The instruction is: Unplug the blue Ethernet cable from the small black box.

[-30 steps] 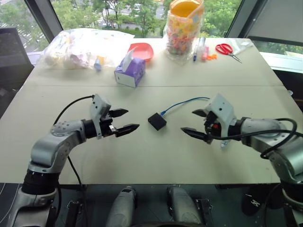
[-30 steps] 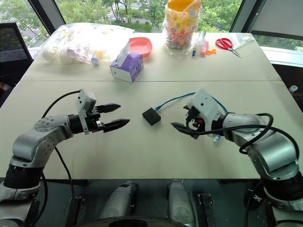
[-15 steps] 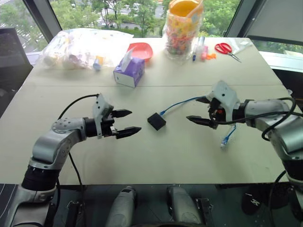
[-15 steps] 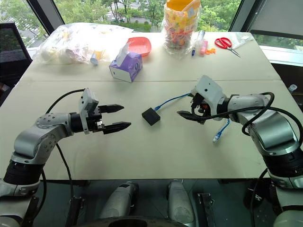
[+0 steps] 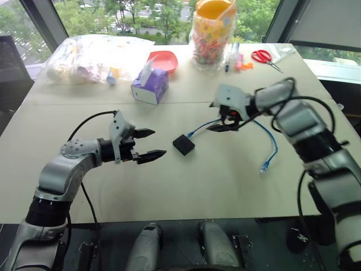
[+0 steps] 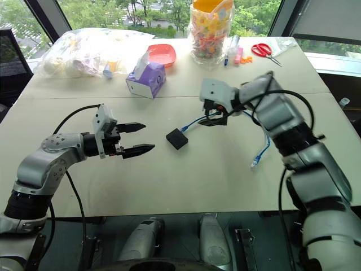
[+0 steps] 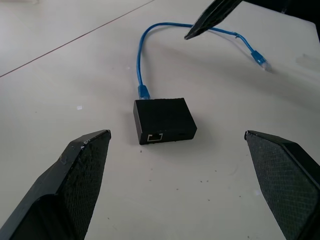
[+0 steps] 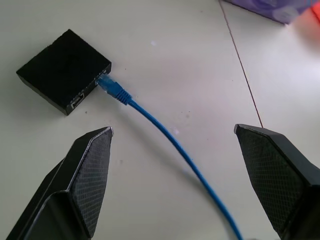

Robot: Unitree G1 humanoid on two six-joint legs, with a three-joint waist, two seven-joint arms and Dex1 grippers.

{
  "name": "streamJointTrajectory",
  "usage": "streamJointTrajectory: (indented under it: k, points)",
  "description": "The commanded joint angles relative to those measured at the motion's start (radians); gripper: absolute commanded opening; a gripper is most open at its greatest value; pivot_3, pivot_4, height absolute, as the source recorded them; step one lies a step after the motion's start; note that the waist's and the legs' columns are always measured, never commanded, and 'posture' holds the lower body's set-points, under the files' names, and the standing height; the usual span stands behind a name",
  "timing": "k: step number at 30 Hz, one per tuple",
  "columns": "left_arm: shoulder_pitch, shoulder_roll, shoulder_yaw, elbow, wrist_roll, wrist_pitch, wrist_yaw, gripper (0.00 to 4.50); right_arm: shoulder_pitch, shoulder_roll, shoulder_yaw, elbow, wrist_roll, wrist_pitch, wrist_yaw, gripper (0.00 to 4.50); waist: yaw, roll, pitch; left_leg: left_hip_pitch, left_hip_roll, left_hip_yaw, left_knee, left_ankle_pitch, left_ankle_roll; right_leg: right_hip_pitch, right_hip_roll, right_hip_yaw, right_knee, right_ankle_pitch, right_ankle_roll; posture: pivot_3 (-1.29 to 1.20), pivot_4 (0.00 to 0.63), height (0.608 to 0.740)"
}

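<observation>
**Cable plugged in, both grippers spread**

From the head cameras I see the small black box [image 5: 183, 145] lying flat near the middle of the pale table [image 5: 186, 192], matte and low with square edges. The blue cable [image 5: 269, 142] runs from its far side, loops under my right gripper [image 5: 223, 121], then curves down to a loose plug lying on the table to the right. The right gripper hangs over the cable just beyond the box, fingers apart, gripping nothing. My left gripper [image 5: 148, 143] sits to the left of the box, fingers spread, pointing at it but apart from it.

In the left wrist view the box [image 7: 164, 120] shows an open socket on its near face, and the cable [image 7: 141, 47] enters its far side. My two textured black fingers [image 7: 75, 180] stand wide on either side.

In the right wrist view the blue plug [image 8: 111, 87] sits in the side of the box [image 8: 63, 70], next to another, free socket. The thin, smooth cord runs across the table between my wide-set fingers [image 8: 85, 177], neither touching it.
</observation>
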Motion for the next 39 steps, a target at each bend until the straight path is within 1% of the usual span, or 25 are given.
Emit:
streamJointTrajectory:
  k: [1, 3, 6, 10, 14, 17, 18, 19, 22, 23, 24, 26, 30, 32, 34, 37, 39]
  points:
    - [0.018, 0.007, 0.029, -0.063, -0.003, -0.013, 0.018, 4.49, -0.109, 0.074, 0.043, 0.184, -0.086, -0.136, 0.068, 4.08, -0.002, 0.0, 0.0, 0.0, 0.0, 0.0, 0.0, 0.0, 0.0, 0.0, 0.0, 0.0, 0.0, 0.0, 0.0, 0.0, 0.15, 0.74]
    - [0.037, 0.005, 0.04, -0.094, -0.006, -0.007, 0.039, 4.49, -0.17, 0.15, 0.083, 0.317, -0.141, -0.216, 0.09, 4.08, -0.004, 0.0, 0.0, -0.001, 0.0, 0.0, 0.0, 0.0, 0.0, -0.002, 0.0, 0.0, 0.001, 0.0, 0.0, 0.0, 0.15, 0.74]
    - [0.064, 0.004, 0.062, -0.128, -0.008, 0.0, 0.07, 4.49, -0.218, 0.243, 0.098, 0.46, -0.183, -0.29, 0.104, 4.08, -0.006, 0.0, 0.0, -0.001, 0.0, 0.0, -0.001, 0.001, -0.001, -0.004, 0.0, 0.001, 0.003, 0.0, -0.001, 0.0, 0.15, 0.74]
    - [0.088, 0.005, 0.083, -0.153, -0.013, 0.006, 0.096, 4.49, -0.256, 0.326, 0.107, 0.615, -0.251, -0.381, 0.08, 4.08, -0.003, 0.0, 0.0, -0.001, 0.0, 0.0, -0.002, 0.001, -0.002, -0.006, 0.0, 0.001, 0.006, 0.001, -0.001, 0.0, 0.15, 0.74]
    - [0.107, 0.003, 0.095, -0.176, -0.013, 0.005, 0.119, 4.49, -0.275, 0.396, 0.109, 0.732, -0.31, -0.432, 0.053, 4.08, -0.005, 0.0, 0.0, -0.001, 0.0, 0.0, -0.002, 0.001, -0.002, -0.006, 0.0, 0.001, 0.006, 0.001, -0.001, 0.0, 0.15, 0.74]
    - [0.122, 0.001, 0.102, -0.199, -0.018, 0.012, 0.136, 4.5, -0.282, 0.427, 0.107, 0.789, -0.347, -0.458, 0.019, 3.26, -0.011, 0.0, 0.0, 0.001, 0.0, 0.0, -0.002, 0.002, -0.003, -0.005, 0.001, 0.001, 0.008, 0.001, -0.001, 0.0, 0.15, 0.74]
    - [0.126, 0.001, 0.104, -0.205, -0.019, 0.014, 0.14, 4.5, -0.284, 0.434, 0.103, 0.801, -0.354, -0.462, 0.015, 2.89, -0.015, 0.0, 0.0, 0.001, 0.0, 0.0, -0.003, 0.002, -0.003, -0.005, 0.001, 0.001, 0.008, 0.001, -0.002, 0.0, 0.15, 0.74]
    - [0.128, 0.002, 0.104, -0.209, -0.02, 0.015, 0.143, 4.5, -0.286, 0.439, 0.098, 0.809, -0.359, -0.466, 0.013, 2.31, -0.019, 0.0, 0.0, 0.002, 0.0, 0.0, -0.003, 0.002, -0.004, -0.005, 0.001, 0.001, 0.009, 0.001, -0.002, 0.0, 0.15, 0.74]
    - [0.132, 0.006, 0.108, -0.215, -0.027, 0.02, 0.15, 4.5, -0.286, 0.445, 0.08, 0.811, -0.362, -0.479, 0.02, 0.81, -0.028, 0.0, 0.0, 0.003, 0.0, 0.0, -0.002, 0.003, -0.005, -0.004, 0.001, 0.001, 0.012, 0.001, -0.002, 0.0, 0.15, 0.74]
    - [0.125, 0.005, 0.107, -0.21, -0.029, 0.023, 0.151, 4.5, -0.283, 0.44, 0.074, 0.8, -0.363, -0.491, 0.015, 0.3, -0.029, 0.0, 0.0, 0.003, 0.0, 0.0, 0.0, 0.003, -0.005, -0.004, 0.001, 0.001, 0.014, 0.001, -0.002, 0.0, 0.15, 0.74]
    - [0.116, 0.003, 0.106, -0.202, -0.032, 0.026, 0.152, 4.5, -0.279, 0.431, 0.073, 0.786, -0.369, -0.51, 0.002, 0.02, -0.029, 0.0, 0.0, 0.003, 0.0, -0.001, 0.0, 0.003, -0.005, -0.005, 0.001, 0.001, 0.015, 0.001, -0.002, 0.0, 0.15, 0.74]
    - [0.094, -0.006, 0.106, -0.177, -0.046, 0.032, 0.147, 4.5, -0.271, 0.409, 0.061, 0.752, -0.376, -0.536, -0.051, 0.02, -0.028, 0.0, 0.0, 0.003, 0.0, -0.001, 0.001, 0.003, -0.005, -0.005, 0.002, 0.001, 0.017, 0.001, -0.002, 0.0, 0.15, 0.74]
    - [0.03, -0.039, 0.114, -0.095, -0.077, 0.05, 0.151, 4.5, -0.221, 0.357, -0.018, 0.617, -0.336, -0.566, -0.15, 0.02, -0.025, 0.0, 0.0, 0.003, -0.001, -0.001, 0.003, 0.004, -0.006, -0.005, 0.001, 0.001, 0.017, 0.001, -0.002, 0.0, 0.15, 0.74]
    - [-0.014, -0.045, 0.105, -0.04, -0.078, 0.055, 0.136, 4.5, -0.145, 0.3, -0.075, 0.449, -0.322, -0.596, -0.222, 0.02, -0.024, 0.0, 0.0, 0.002, -0.001, -0.001, 0.002, 0.004, -0.006, -0.005, 0.001, 0.001, 0.017, 0.001, -0.002, 0.0, 0.15, 0.74]
    - [-0.083, -0.054, 0.091, 0.028, -0.089, 0.072, 0.108, 4.5, -0.028, 0.231, -0.142, 0.205, -0.323, -0.653, -0.318, 0.02, -0.015, 0.0, 0.0, 0.001, -0.001, -0.002, 0.001, 0.004, -0.006, -0.006, 0.001, 0.001, 0.017, 0.001, -0.002, 0.0, 0.15, 0.74]
    - [-0.178, -0.073, 0.089, 0.1, -0.124, 0.12, 0.085, 4.5, 0.108, 0.206, -0.201, -0.083, -0.329, -0.585, -0.378, 0.02, -0.014, 0.0, 0.0, 0.0, -0.001, -0.002, 0.001, 0.004, -0.006, -0.007, 0.001, 0.001, 0.016, 0.001, -0.002, 0.0, 0.15, 0.74]
    - [-0.223, -0.084, 0.092, 0.136, -0.137, 0.142, 0.074, 4.5, 0.163, 0.196, -0.21, -0.2, -0.356, -0.565, -0.403, 0.02, -0.021, 0.0, 0.0, 0.0, -0.001, -0.001, 0.001, 0.004, -0.006, -0.008, 0.001, 0.002, 0.016, 0.001, -0.002, 0.0, 0.15, 0.74]
